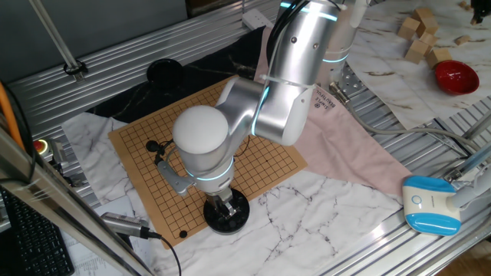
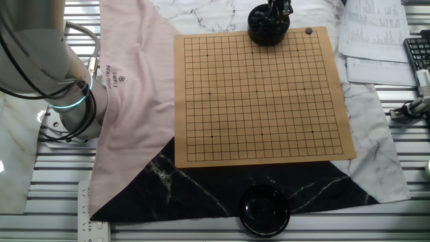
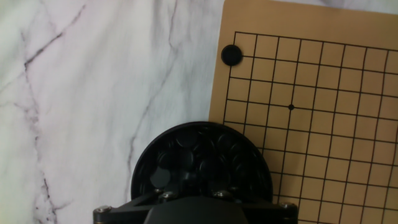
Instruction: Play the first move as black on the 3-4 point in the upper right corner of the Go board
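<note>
One black stone [image 3: 232, 55] sits on the board [image 2: 262, 94], at the grid corner near the bowl of black stones [image 3: 202, 163]. Board lies flat on cloth on the tabletop [image 2: 215, 205]. Bowl overlaps the board's edge. Claw [image 1: 225, 205] hangs directly over that bowl; fingers hidden, so can't tell if it's released or clenched. Second black bowl [image 2: 265, 210] sits off the opposite board edge.

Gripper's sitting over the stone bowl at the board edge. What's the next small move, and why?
Probably lower the gripper straight into the bowl of black stones and close on one. It hangs right above the bowl, the fingertips are hidden, so can't tell if they're released or clenched, but no stone shows in the gripper, and the board carries only one stone, at the corner, not on the 3-4 point.
</note>
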Controlling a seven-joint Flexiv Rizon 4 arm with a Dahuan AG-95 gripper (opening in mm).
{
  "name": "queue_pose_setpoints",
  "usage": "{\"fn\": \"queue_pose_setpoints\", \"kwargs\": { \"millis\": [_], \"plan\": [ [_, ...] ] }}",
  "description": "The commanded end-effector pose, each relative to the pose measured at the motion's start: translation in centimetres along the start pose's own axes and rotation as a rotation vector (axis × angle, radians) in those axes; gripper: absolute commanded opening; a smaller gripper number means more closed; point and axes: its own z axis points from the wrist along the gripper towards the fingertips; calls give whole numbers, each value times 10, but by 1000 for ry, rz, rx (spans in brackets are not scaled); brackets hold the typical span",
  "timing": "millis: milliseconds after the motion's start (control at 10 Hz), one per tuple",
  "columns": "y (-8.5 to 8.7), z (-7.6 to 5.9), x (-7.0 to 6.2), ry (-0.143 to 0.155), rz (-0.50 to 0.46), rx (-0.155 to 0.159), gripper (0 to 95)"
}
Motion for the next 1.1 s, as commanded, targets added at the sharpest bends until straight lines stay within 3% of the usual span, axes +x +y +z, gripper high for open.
{"fn": "queue_pose_setpoints", "kwargs": {
  "millis": [100, 1100],
  "plan": [
    [0, 0, 0, 0, -6, -1, 190],
    [1, 12, 1, -6, 8, 2, 190]
  ]
}}
